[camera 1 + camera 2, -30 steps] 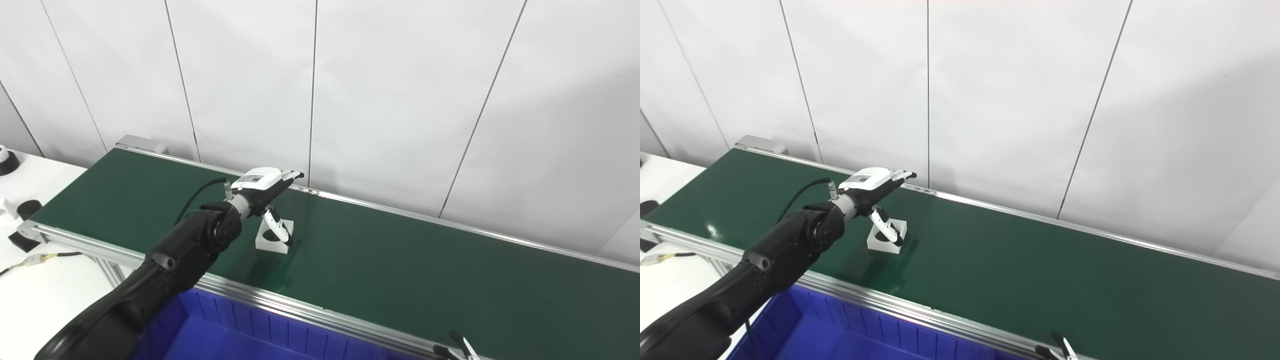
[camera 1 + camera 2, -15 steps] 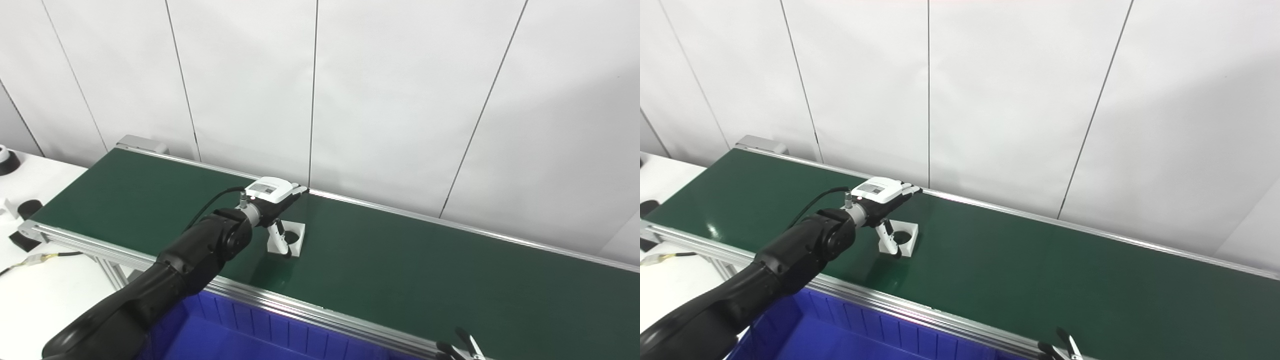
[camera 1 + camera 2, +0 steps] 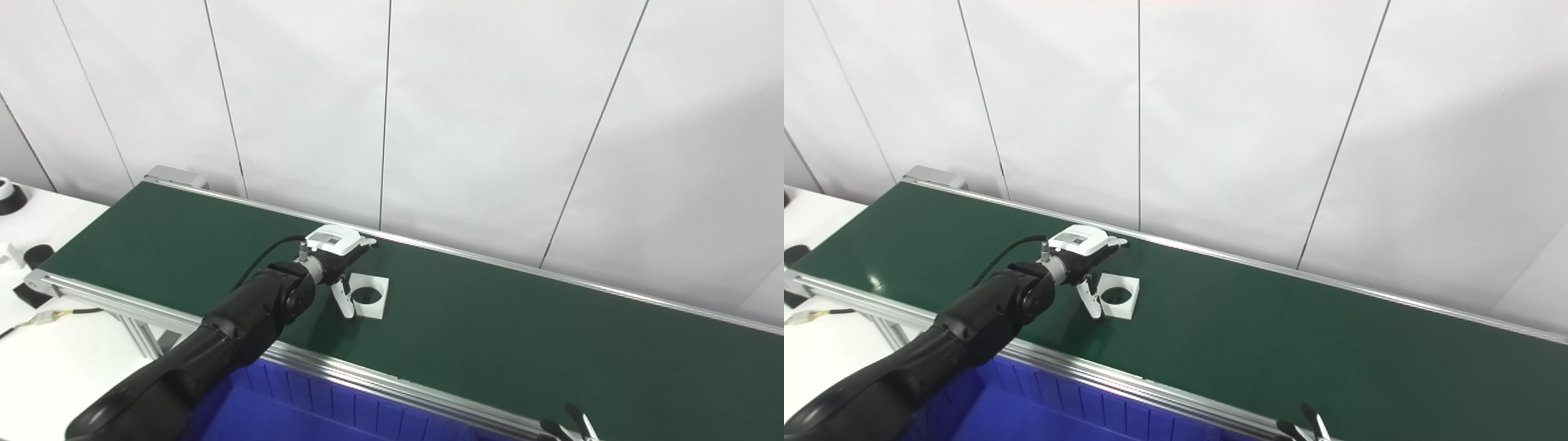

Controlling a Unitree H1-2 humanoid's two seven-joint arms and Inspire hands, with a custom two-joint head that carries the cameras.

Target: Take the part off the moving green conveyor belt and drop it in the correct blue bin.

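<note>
The part [image 3: 376, 311] is a flat white square plate with a round hole, lying on the green conveyor belt [image 3: 520, 331] left of its middle. My left hand [image 3: 335, 254] is open right beside it. The thumb [image 3: 345, 300] points down at the plate's left edge and the fingers reach over its far left corner. It also shows in the right eye view [image 3: 1082, 248]. Whether the thumb touches the plate is unclear. Only the fingertips of my right hand [image 3: 576, 425] show at the bottom edge. A blue bin [image 3: 294, 410] sits below the belt's near rail.
The belt's aluminium near rail [image 3: 380, 383] runs between the belt and the bin. A white table at the left carries small black objects [image 3: 37, 254] and a cable [image 3: 55, 315]. A white panelled wall stands right behind the belt.
The plate has travelled right along the belt. My left hand has followed it right and come lower. The thumb, earlier over the hole, now stands at the plate's left edge.
</note>
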